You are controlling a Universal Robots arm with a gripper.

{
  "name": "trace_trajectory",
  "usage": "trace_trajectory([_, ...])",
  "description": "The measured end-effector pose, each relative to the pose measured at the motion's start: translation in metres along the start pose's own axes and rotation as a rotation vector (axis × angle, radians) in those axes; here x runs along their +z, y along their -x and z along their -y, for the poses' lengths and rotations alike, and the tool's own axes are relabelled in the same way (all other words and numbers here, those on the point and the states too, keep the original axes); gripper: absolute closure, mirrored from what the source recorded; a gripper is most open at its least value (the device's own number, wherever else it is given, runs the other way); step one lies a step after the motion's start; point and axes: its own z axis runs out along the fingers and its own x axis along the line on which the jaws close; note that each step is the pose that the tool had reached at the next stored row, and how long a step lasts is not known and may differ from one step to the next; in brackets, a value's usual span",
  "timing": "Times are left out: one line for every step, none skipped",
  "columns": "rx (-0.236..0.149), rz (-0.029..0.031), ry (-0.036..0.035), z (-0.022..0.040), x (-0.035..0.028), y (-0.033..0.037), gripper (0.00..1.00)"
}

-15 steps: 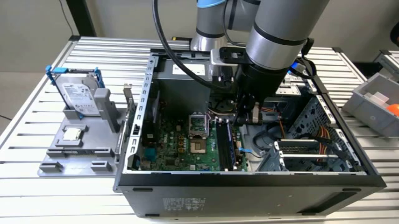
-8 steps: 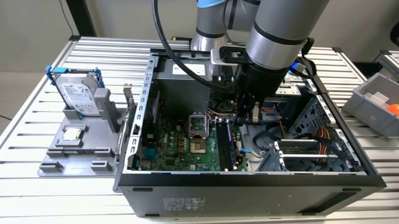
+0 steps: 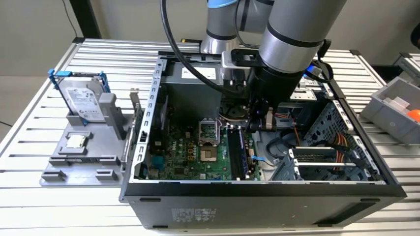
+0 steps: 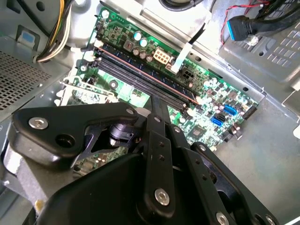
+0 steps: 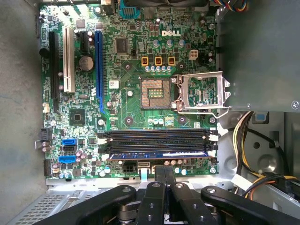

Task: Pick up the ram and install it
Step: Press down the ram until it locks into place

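The ram (image 5: 159, 153) sits edge-up in one of the long memory slots on the green motherboard (image 5: 131, 70). It shows as a thin line in the second wrist view (image 4: 140, 70) and as a dark upright strip in the exterior view (image 3: 235, 150). My gripper (image 5: 169, 168) hangs inside the open computer case (image 3: 141, 147), just above the slots' far end (image 3: 259, 125). Its black fingers (image 4: 159, 105) are shut together with nothing visible between them, their tips close over the ram.
The empty processor socket (image 5: 152, 91), its open latch frame (image 5: 201, 91) and cable bundles (image 5: 253, 140) surround the slots. Outside the case, on the exterior view's left, a grey fixture (image 3: 59, 172) holds a hard drive (image 3: 82, 98) and a small square chip (image 3: 76, 141).
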Motion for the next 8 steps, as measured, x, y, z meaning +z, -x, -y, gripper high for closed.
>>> trace_trajectory([0.0,0.0,0.0,0.0,0.0,0.0,1.0])
trace_trajectory([0.0,0.0,0.0,0.0,-0.0001,0.0,1.0])
trace_trajectory([0.0,-0.0001,0.0,0.0,-0.0002,0.0,1.0])
trace_trajectory([0.0,0.0,0.0,0.0,-0.0002,0.0,1.0])
trace_trajectory([0.0,0.0,0.0,0.0,-0.0002,0.0,1.0])
trace_trajectory([0.0,-0.0001,0.0,0.0,-0.0003,0.0,1.0])
trace_trajectory([0.0,0.0,0.0,0.0,-0.0003,0.0,1.0])
trace_trajectory([0.0,0.0,0.0,0.0,-0.0004,0.0,1.0])
